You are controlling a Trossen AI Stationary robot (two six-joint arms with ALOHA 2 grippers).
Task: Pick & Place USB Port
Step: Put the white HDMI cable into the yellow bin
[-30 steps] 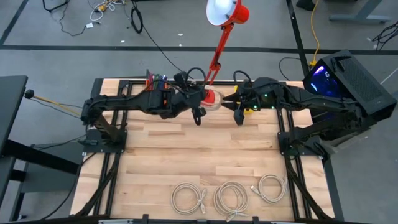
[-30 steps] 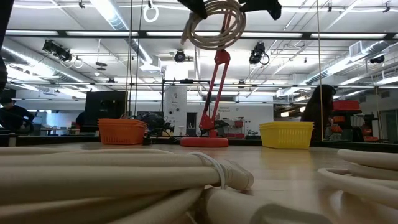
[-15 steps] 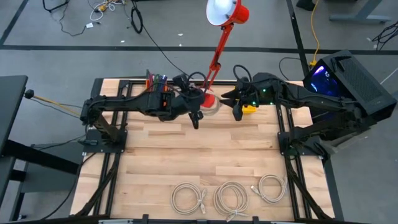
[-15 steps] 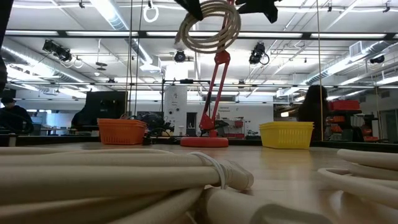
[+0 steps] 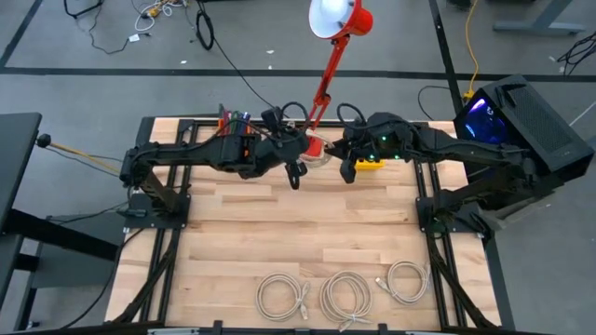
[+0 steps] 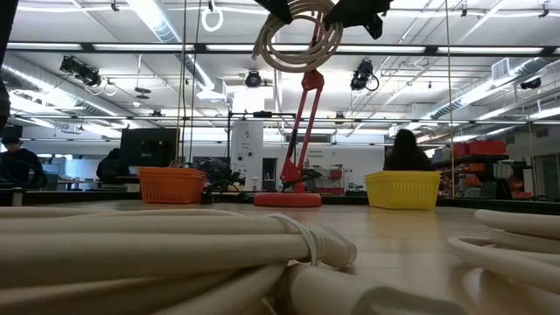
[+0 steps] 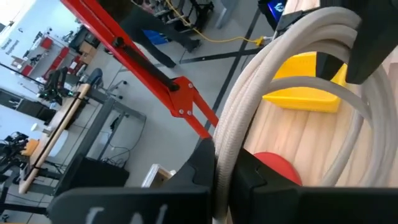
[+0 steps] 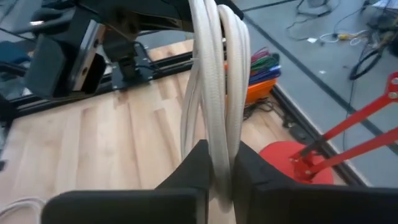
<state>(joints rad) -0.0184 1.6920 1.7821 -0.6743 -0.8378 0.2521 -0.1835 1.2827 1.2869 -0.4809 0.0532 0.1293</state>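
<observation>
Coiled cable [image 6: 296, 37] up in the air by the red lamp base [image 5: 315, 147] | left gripper [image 7: 225, 167] clamped on it | right gripper [image 8: 221, 163] pinching the same coil

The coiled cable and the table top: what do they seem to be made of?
Coiled cable: off-white, matte, faintly ribbed jacket, probably braided fabric or soft plastic. Table top: pale wood, apparently butcher-block, with visible strips and grain and a smooth finish.
</observation>
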